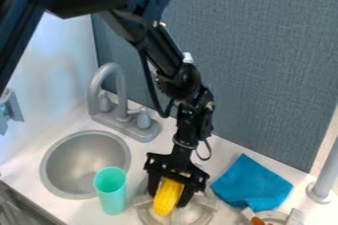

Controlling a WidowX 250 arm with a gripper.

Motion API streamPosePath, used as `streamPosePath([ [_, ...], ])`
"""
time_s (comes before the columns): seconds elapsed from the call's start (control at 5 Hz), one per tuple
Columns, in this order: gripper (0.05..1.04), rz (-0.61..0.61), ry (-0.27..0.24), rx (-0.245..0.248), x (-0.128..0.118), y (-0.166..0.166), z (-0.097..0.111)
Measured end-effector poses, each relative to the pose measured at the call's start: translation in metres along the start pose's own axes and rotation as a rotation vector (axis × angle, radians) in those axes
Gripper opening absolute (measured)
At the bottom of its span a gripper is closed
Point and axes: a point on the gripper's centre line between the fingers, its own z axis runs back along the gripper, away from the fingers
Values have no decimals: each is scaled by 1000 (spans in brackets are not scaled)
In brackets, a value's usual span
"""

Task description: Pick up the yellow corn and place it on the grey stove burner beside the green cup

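The arm is extended from the top left, and the gripper [167, 199] is pointed down at the lower middle of the view. A yellow corn cob [167, 195] lies lengthwise between its two open fingers, one at each side. The corn is positioned over the burner [207, 214]; whether the two are in contact cannot be told from this angle. An open, upright green cup [111, 192] is noted to the left of the burner, just beside the round sink [88, 164]. Behind the sink, a grey faucet [119, 93] is fitted. A blue cloth [249, 183] is laid on the white counter [231, 152] to the right of the gripper. Part of a second burner is seen at the bottom edge, near the cloth, with an orange item [257, 221] at it. A grey post [322, 182] is found at the far right, and the counter is backed by a blue-grey panel [257, 66].
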Motion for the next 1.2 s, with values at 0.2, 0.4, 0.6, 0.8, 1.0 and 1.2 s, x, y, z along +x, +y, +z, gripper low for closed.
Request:
streamPosePath([
  [0.2,1001,-14,-104,-61,-6,1,35],
  [0.4,1001,-29,-180,-137,-7,-7,54],
  [0.6,1001,-95,-191,-161,-6,-26,68],
  [0.8,1001,-216,-233,-145,5,-63,92],
  [1.0,1001,-305,-217,-92,20,-92,88],
  [1.2,1001,-348,-197,-46,28,-108,89],
])
